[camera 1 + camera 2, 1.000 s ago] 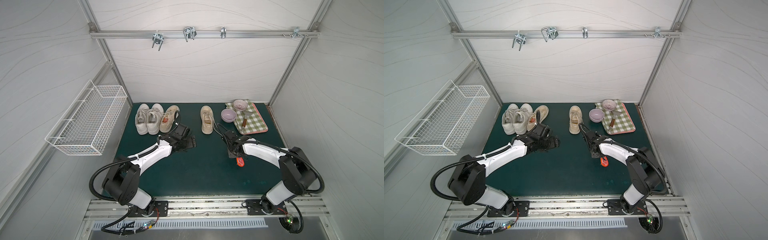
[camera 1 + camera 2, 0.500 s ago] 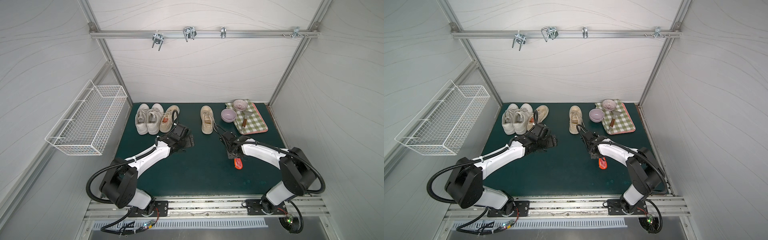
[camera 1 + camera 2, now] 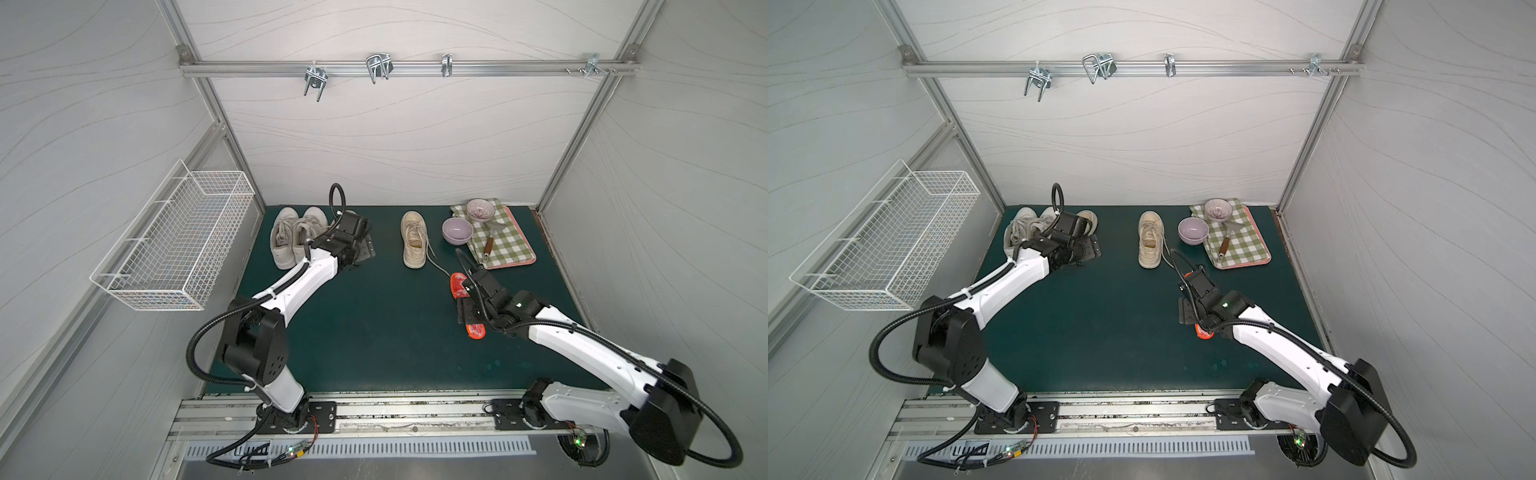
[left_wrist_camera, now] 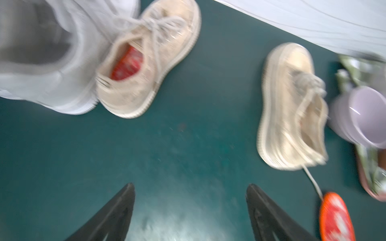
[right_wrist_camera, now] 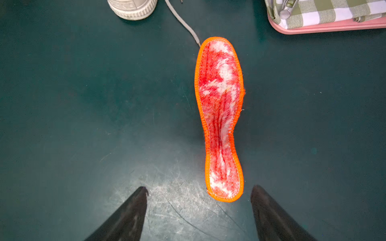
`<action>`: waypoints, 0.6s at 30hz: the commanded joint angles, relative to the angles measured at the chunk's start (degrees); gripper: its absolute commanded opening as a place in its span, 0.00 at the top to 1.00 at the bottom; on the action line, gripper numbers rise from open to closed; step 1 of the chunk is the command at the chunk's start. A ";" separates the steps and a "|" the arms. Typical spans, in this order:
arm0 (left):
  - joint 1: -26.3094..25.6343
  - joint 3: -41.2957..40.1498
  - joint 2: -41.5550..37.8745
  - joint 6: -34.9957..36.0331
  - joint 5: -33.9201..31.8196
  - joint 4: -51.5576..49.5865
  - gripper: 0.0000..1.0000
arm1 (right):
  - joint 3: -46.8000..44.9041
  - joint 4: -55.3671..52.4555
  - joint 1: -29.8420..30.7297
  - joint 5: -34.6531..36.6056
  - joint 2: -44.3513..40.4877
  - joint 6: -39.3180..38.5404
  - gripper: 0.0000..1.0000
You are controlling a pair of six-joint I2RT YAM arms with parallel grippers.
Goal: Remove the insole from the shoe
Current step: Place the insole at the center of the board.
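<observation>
Insole (image 5: 220,119) is lying on the dark green surface (image 5: 83,104), toe end right at the loose lace (image 5: 181,20) of the beige sneaker (image 3: 414,241). Right wrist view shows all of it: fuzzy red-and-white fabric, stitched orange edge, pinched waist. In both top views the right arm (image 3: 582,345) covers its middle. Right gripper (image 5: 198,189) is spread wide and holding nothing, with the heel end between its tips. Left gripper (image 4: 190,185) gapes empty too. Its blurry wrist view catches a second beige sneaker (image 4: 146,62) with red inside.
</observation>
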 commanded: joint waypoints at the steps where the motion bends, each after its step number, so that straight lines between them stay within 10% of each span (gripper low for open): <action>1: 3.28 5.32 4.58 3.72 -1.14 -3.96 0.14 | -2.90 2.35 0.20 -3.38 -3.48 2.55 0.18; 18: 9.14 29.65 26.74 14.14 4.43 -8.16 0.17 | -12.67 8.12 0.34 -10.63 -14.47 4.68 0.10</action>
